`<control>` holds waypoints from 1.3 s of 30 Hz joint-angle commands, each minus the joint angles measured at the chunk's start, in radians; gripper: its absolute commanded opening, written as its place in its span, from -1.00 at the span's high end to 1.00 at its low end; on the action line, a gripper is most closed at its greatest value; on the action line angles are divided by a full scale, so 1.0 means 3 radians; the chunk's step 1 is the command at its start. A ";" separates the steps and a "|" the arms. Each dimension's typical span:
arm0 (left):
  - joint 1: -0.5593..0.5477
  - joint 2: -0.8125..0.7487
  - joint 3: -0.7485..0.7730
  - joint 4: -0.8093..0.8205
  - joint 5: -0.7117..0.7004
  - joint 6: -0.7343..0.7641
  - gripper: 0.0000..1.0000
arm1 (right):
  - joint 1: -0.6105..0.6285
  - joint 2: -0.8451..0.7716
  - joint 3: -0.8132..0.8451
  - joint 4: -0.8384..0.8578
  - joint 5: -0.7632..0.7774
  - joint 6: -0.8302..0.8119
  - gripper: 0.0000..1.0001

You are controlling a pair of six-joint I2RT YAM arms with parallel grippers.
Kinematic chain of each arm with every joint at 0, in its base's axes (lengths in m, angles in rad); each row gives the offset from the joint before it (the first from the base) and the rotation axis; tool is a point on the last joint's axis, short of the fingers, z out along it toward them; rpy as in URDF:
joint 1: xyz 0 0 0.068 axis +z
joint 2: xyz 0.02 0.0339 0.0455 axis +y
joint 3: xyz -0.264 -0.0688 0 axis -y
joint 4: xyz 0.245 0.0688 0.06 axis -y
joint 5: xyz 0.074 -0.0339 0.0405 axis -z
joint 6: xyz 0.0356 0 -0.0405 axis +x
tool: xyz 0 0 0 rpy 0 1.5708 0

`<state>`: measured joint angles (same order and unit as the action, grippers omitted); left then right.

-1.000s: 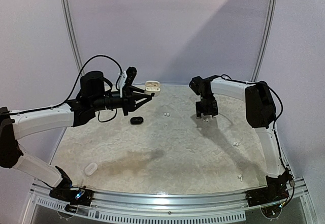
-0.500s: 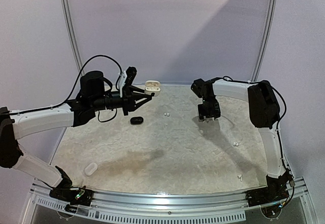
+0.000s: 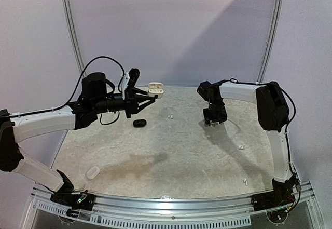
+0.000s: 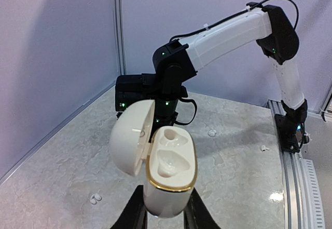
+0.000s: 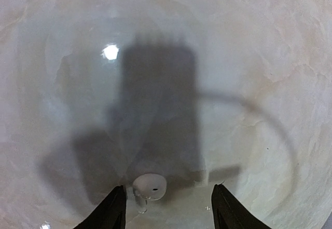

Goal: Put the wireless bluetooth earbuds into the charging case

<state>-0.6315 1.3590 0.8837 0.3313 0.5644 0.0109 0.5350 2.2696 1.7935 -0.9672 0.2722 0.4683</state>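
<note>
**Tools divided between case and bud**

Your left tool [image 4: 165, 219] is closed tight on the lower half of a white charging case [image 4: 168, 174]. It holds the case upright in the air, with the lid [image 4: 131, 138] swung open and both moulded wells facing up. That arm reaches long and nearly level from the left side toward the far middle of the tabletop [image 3: 171, 161].

Your right tool [image 5: 168, 211] stands open and points straight down. One white earbud [image 5: 150, 186] lies on the marbled surface between its fingers, nearer the left-hand one in the wrist view. Whether that finger touches the bud cannot be told. The right arm rises from its base and bends inward, with its wrist dropped over the far right of the tabletop.

A pair of white earbuds [image 3: 170, 117] lies near a closed black case [image 3: 139, 123]. More white earbuds sit along the right side, and a white case [image 3: 93, 172] rests near the left front.
</note>
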 commanded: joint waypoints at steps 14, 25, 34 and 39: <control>0.0034 -0.0061 -0.0077 0.0026 0.0016 0.0071 1.00 | -0.0118 0.0268 0.0248 -0.0171 -0.0344 0.0124 0.33; 0.0034 -0.0081 -0.0097 0.0040 0.0013 0.0074 1.00 | -0.0180 0.0319 0.0290 -0.0100 -0.0381 0.0185 0.44; 0.0034 -0.0090 -0.0113 0.0051 0.0011 0.0079 1.00 | -0.0183 0.0325 0.0296 -0.0104 -0.0472 0.0194 0.69; 0.0034 -0.0086 -0.0113 0.0056 0.0011 0.0079 1.00 | -0.0186 0.0285 0.0327 -0.0115 -0.0480 0.0181 0.86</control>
<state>-0.6315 1.3533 0.8677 0.3321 0.5655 0.0250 0.4892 2.3203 1.8782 -0.9920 0.1425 0.5194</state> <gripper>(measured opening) 0.225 0.168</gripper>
